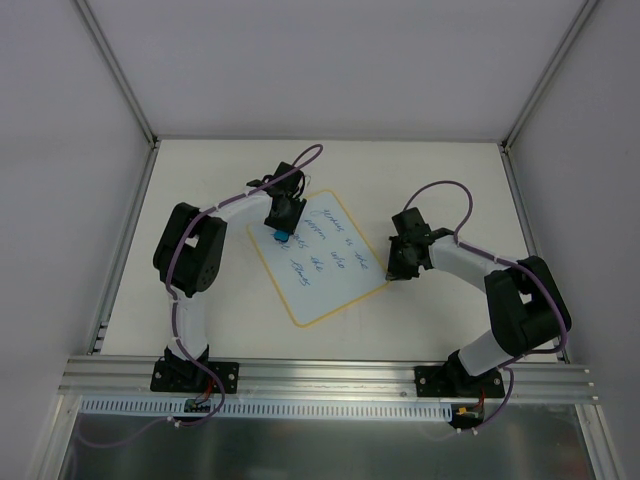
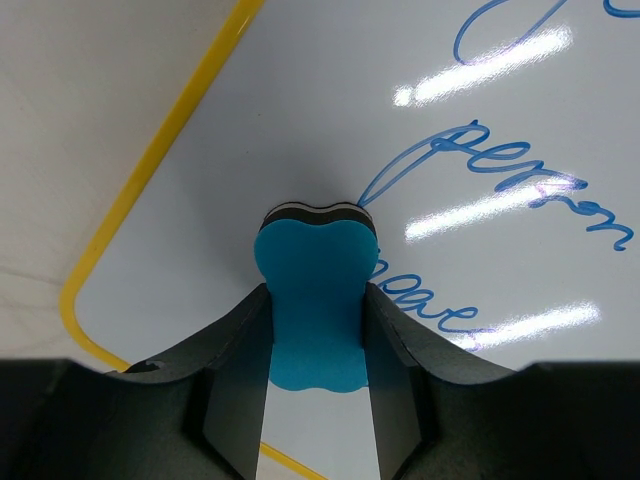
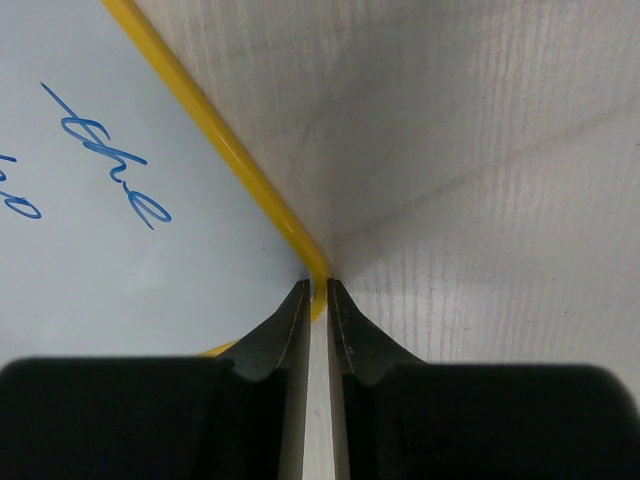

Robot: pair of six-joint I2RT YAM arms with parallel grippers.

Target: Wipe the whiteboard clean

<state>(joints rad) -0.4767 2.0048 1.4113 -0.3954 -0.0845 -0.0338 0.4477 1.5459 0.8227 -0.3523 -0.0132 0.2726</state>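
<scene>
Table [image 1: 200, 170] margin around whiteboard [image 1: 335, 275]; left end effector [image 2: 317, 300] tight on eraser [image 2: 318, 250], right end effector [image 3: 318, 285] almost shut at board corner.

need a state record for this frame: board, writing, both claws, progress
whiteboard: flat on the table, turned at an angle, yellow border
handwriting: blue, several lines, none visibly wiped
left claw: shut on the blue eraser, whose felt end appears to touch the board near its left edge, beside the word "person"
right claw: jaws almost closed, tips at the board's right corner, the board's yellow edge between them; cannot tell if it presses down
progress: wiping not yet evident
</scene>
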